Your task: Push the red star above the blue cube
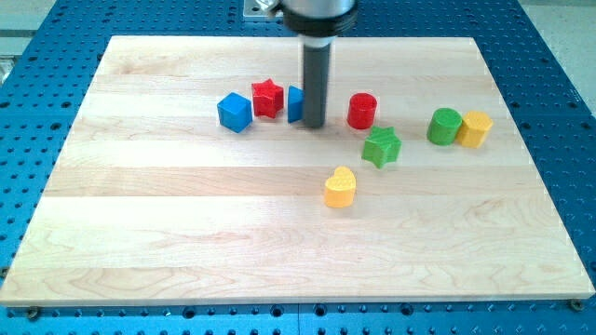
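Note:
The red star point(267, 97) lies on the wooden board point(186, 214) near the view's top, just right of the blue cube point(235, 112) and slightly higher. A second blue block point(295, 103) sits right of the star, partly hidden behind my rod. My tip point(315, 125) rests on the board against that second blue block's right side, about one block width right of the red star.
A red cylinder point(362, 111) stands right of my tip. A green star point(382, 146) lies below it. A yellow heart point(341, 187) lies near the board's middle. A green cylinder point(444, 126) and a yellow block point(475, 128) sit at the right.

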Tool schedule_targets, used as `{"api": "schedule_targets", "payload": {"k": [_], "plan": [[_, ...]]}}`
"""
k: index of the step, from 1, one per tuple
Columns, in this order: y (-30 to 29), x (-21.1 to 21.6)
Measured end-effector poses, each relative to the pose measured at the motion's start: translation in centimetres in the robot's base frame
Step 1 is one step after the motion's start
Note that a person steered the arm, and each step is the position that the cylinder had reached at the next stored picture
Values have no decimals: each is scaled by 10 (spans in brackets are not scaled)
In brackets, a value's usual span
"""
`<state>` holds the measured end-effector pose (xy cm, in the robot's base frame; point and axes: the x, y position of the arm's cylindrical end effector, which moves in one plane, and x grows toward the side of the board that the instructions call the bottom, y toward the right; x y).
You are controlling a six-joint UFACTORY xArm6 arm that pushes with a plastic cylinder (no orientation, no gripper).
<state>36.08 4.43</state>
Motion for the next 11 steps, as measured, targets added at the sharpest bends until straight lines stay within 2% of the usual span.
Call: {"api": "schedule_targets", "payload": {"k": [1, 2, 3, 4, 6, 8, 9, 10, 11], "plan": [[14, -11], [8, 30], [-19, 49], [-60, 44], [-39, -20], [-68, -17], [-64, 7], [-89, 15], [-94, 10]]}}
